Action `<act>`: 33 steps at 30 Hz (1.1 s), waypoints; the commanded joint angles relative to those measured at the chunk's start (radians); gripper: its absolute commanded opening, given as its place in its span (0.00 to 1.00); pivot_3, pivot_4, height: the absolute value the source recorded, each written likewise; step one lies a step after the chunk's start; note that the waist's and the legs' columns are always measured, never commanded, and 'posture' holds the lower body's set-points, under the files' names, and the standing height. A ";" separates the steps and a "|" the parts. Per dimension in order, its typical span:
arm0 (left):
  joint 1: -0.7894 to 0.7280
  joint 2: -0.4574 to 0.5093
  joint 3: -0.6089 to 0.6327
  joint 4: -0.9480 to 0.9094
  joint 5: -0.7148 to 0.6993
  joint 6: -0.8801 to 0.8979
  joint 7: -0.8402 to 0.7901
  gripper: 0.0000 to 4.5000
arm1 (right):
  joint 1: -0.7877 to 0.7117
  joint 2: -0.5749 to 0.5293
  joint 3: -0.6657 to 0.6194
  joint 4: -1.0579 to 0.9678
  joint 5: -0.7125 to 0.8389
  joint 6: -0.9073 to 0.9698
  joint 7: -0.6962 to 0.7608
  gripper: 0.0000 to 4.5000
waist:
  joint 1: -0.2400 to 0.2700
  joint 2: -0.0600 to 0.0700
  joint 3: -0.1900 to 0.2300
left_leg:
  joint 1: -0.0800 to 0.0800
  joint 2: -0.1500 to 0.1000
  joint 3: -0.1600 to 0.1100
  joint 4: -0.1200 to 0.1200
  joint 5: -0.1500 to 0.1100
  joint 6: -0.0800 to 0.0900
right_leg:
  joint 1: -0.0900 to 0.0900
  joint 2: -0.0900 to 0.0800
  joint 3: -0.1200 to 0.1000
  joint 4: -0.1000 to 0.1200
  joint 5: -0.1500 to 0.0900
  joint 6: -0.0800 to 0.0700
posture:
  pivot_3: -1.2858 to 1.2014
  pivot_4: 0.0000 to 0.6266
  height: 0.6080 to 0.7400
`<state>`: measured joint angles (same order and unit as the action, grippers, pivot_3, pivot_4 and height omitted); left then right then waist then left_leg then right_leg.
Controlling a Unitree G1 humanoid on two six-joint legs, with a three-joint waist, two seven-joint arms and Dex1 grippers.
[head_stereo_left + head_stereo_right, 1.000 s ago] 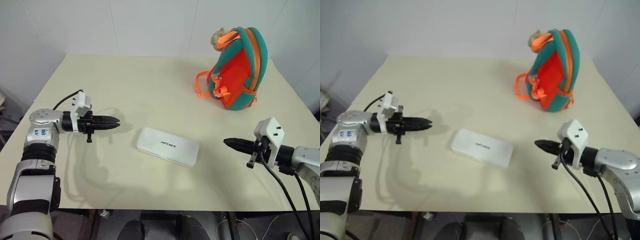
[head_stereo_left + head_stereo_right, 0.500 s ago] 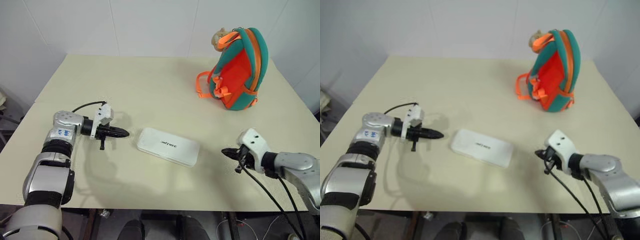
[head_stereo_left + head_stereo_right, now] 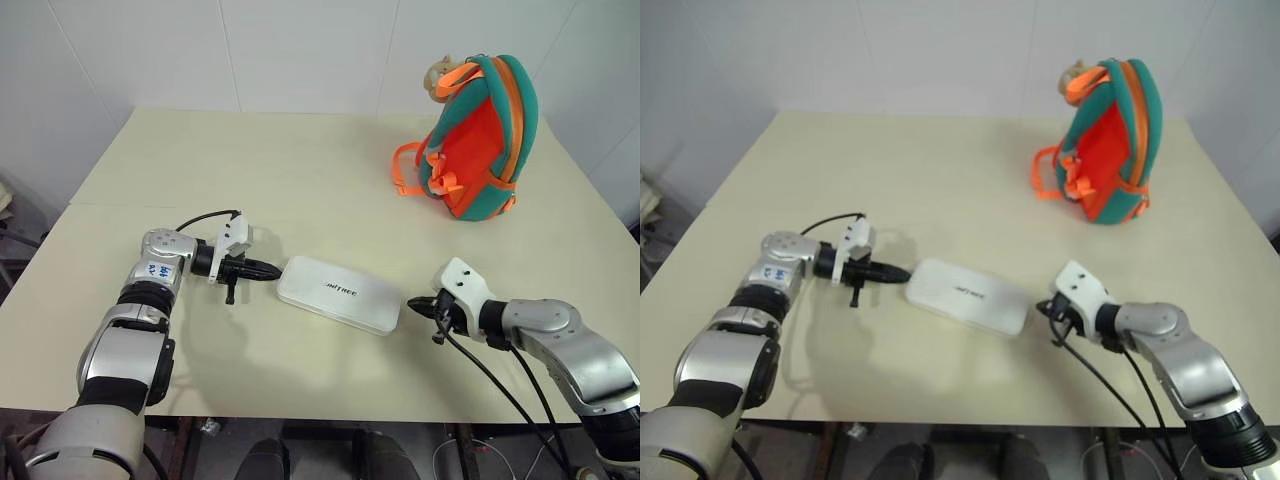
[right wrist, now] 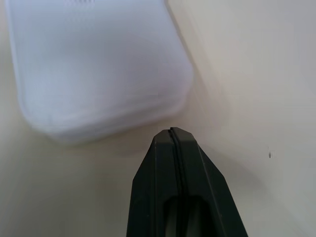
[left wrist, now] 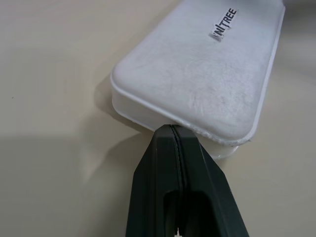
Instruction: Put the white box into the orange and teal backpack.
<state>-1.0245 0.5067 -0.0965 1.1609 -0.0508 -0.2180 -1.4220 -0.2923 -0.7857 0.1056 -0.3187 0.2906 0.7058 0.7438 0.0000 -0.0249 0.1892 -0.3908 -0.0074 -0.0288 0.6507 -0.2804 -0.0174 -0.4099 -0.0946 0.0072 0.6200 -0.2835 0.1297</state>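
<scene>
Table [image 3: 940, 180]: a pale cream top under my arms.
White box [image 3: 965, 296]: flat near the front edge, between my two grippers, small dark lettering at the middle of its lid.
Left gripper [image 3: 902, 273]: my fingers pressed together, tip at the box's left end.
Right gripper [image 3: 1042, 307]: my fingers together, tip just beside the box's right end.
Orange and teal backpack [image 3: 1105, 140]: upright at the far right, well apart from the box, a tan plush charm [image 3: 1072, 73] at its top.

The white box [image 3: 338, 293] looks like smooth plastic with a faintly scuffed lid, the backpack [image 3: 476, 138] soft padded cloth, and the table [image 3: 250, 170] matt cream.
</scene>
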 commanded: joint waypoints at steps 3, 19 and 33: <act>-0.007 -0.021 0.009 -0.028 0.000 -0.008 -0.026 0.00 | -0.057 0.028 0.034 0.013 -0.026 -0.011 0.011 0.03 | 0.000 0.000 0.000 | 0.000 0.000 0.000 0.000 0.000 0.000 | 0.000 0.000 0.000 0.000 0.000 0.000 | 0.52 0.24 1.00; 0.145 -0.007 -0.022 -0.349 -0.011 0.138 -0.080 0.00 | -0.118 0.035 0.075 0.029 -0.066 -0.024 0.085 0.03 | -0.001 0.000 0.000 | 0.000 0.000 0.000 0.000 0.000 0.000 | 0.000 0.000 0.000 0.000 0.000 0.000 | 0.52 0.24 1.00; 0.262 0.035 -0.047 -0.627 -0.025 0.320 -0.075 0.00 | -0.148 0.020 0.117 0.057 -0.101 -0.048 0.187 0.03 | -0.001 0.000 0.000 | 0.001 0.000 0.000 0.000 0.000 0.000 | 0.000 0.000 0.001 0.000 0.000 0.000 | 0.52 0.24 1.00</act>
<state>-0.7692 0.5610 -0.1284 0.5871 -0.0442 0.0968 -1.4981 -0.4356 -0.7772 0.1917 -0.1921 0.1569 0.6764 0.8833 -0.0012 -0.0247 0.1891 -0.3903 -0.0069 -0.0286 0.6503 -0.2805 -0.0174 -0.4098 -0.0946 0.0078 0.6202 -0.2835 0.1295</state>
